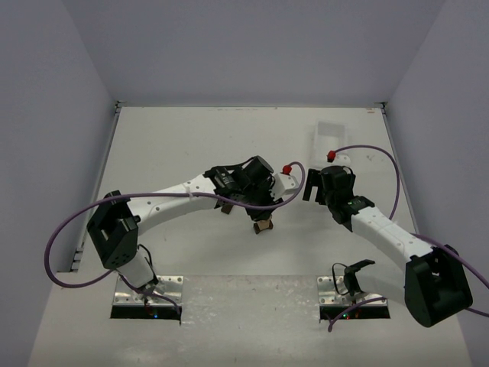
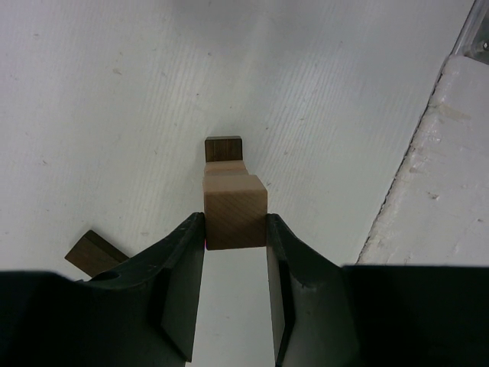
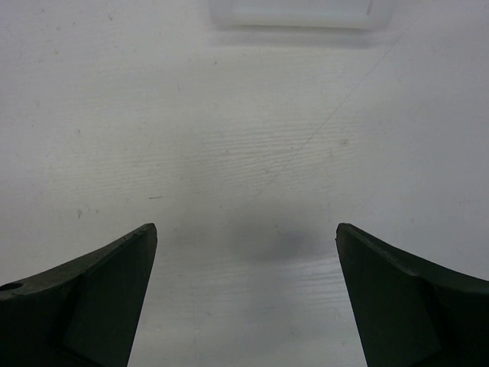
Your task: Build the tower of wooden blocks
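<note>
Your desk (image 1: pixel 191 153) is white, w/ the pale tray (image 1: pixel 330 136) at its far right, well apart from the blocks. Your right hand (image 3: pixel 244 228) hangs over bare desk, fingers spread wide, nothing btwn them. Your left hand (image 2: pixel 234 222) is pinching the light tan block (image 2: pixel 235 210) near desk centre. Below it sits a dark brown block (image 2: pixel 224 147); a second dark block (image 2: pixel 92 254) lies left, partly hidden.

This is a robotics lab bench. Plain grey walls (image 1: pixel 46 92) enclose a white table (image 1: pixel 176 145). Purple cables (image 1: pixel 48 262) trail from two robot arms (image 1: pixel 172 197).
</note>
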### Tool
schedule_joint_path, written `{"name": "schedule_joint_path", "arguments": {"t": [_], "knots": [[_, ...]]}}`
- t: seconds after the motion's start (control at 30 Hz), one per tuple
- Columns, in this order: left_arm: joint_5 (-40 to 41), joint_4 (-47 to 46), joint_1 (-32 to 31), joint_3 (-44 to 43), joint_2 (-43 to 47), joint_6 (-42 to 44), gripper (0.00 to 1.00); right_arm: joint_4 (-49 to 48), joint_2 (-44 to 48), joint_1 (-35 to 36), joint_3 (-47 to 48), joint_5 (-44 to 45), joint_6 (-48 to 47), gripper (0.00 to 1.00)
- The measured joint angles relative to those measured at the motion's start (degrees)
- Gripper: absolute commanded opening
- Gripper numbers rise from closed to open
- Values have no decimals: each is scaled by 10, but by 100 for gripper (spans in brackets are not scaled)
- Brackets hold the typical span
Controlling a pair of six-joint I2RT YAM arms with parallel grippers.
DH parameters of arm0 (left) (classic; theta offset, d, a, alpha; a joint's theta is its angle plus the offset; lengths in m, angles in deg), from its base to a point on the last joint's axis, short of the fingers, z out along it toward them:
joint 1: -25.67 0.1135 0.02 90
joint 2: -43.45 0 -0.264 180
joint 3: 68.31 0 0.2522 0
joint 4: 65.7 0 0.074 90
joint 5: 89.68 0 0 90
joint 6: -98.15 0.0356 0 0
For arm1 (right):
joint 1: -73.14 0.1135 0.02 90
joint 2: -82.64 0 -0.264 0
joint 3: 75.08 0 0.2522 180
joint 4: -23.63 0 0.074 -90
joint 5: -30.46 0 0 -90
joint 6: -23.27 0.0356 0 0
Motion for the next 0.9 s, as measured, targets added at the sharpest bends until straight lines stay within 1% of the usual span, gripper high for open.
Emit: {"name": "schedule_joint_path", "arguments": {"t": [0.27,0.57,0.9], "knots": [[1,9,2,-1,0,-4,4,0,0,0,0,0,0,99],[6,16,2,-1,-4,-9,8,0,-2,0,0,3,0,99],[14,19,2,-11,-15,-21,8,0,-2,0,0,8,0,99]]}}
